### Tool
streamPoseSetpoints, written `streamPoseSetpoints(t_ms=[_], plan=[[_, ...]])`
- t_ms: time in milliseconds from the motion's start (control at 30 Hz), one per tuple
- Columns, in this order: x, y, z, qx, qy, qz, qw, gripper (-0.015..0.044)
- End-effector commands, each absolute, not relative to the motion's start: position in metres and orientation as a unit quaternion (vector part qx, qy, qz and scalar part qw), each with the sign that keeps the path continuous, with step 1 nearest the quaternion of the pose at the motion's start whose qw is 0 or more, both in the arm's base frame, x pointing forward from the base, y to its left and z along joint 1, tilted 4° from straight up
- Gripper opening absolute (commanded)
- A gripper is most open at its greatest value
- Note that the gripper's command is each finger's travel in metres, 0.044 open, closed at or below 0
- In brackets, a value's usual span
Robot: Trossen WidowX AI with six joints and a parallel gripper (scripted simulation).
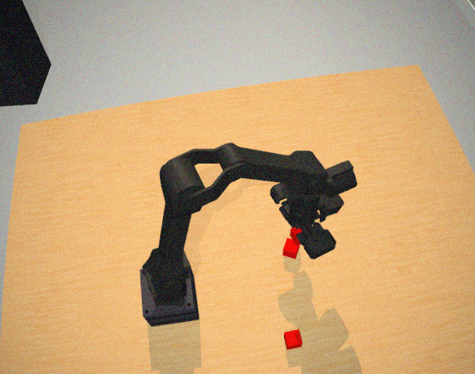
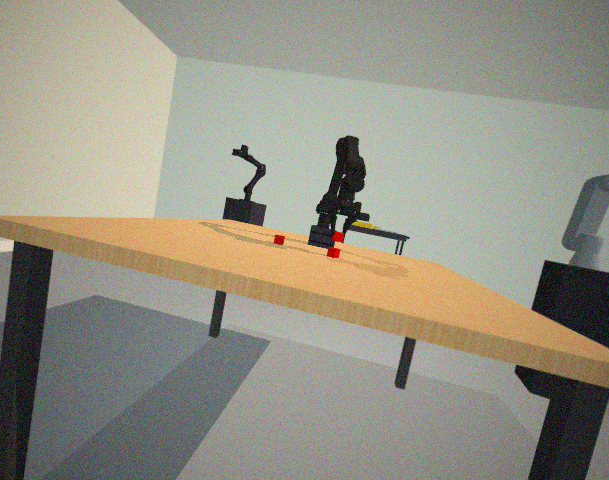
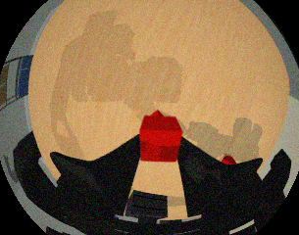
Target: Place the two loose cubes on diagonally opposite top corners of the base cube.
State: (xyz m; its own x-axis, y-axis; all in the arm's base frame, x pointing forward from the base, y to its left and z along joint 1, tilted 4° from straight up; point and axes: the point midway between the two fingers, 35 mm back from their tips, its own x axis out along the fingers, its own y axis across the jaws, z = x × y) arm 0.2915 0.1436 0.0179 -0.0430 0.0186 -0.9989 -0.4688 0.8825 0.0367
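Observation:
My gripper [image 1: 297, 231] [image 2: 338, 233] [image 3: 160, 139] is shut on a red cube [image 1: 295, 233] [image 2: 338, 237] [image 3: 160, 152] and holds it above the table. A second red cube [image 1: 290, 248] [image 2: 333, 252] sits on the table close below the held one; in the wrist view only its tip [image 3: 158, 114] shows past the held cube. A third red cube [image 1: 292, 339] [image 2: 279, 239] [image 3: 228, 160] sits apart on the table, partly hidden by a finger in the wrist view. All three look alike, so I cannot tell by colour which is the base cube.
The wooden table [image 1: 88, 181] [image 2: 154, 253] [image 3: 213, 64] carries the arm's base [image 1: 168, 309] [image 2: 320, 236] [image 3: 147, 203]. The arm's shadows fall across it. Another arm [image 2: 255, 170] on a dark stand and a small table with a yellow thing [image 2: 362, 225] stand in the background.

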Motion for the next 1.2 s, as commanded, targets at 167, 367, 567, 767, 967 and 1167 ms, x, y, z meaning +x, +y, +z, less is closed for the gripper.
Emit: streamPoseSetpoints(t_ms=[167, 367, 567, 767, 967, 1167], plan=[[0.291, 0.146, -0.001, -0.155, 0.699, 0.179, 0.674, 0.0105], [0.291, 0.146, -0.008, -0.155, 0.699, 0.178, 0.675, 0.0105], [0.291, 0.146, -0.008, -0.155, 0.699, 0.178, 0.675, 0.0105], [0.291, 0.146, -0.010, -0.160, 0.698, 0.184, 0.673, 0.0105], [0.291, 0.146, -0.010, -0.160, 0.698, 0.184, 0.673, 0.0105], [0.291, 0.146, -0.010, -0.160, 0.698, 0.184, 0.673, 0.0157]])
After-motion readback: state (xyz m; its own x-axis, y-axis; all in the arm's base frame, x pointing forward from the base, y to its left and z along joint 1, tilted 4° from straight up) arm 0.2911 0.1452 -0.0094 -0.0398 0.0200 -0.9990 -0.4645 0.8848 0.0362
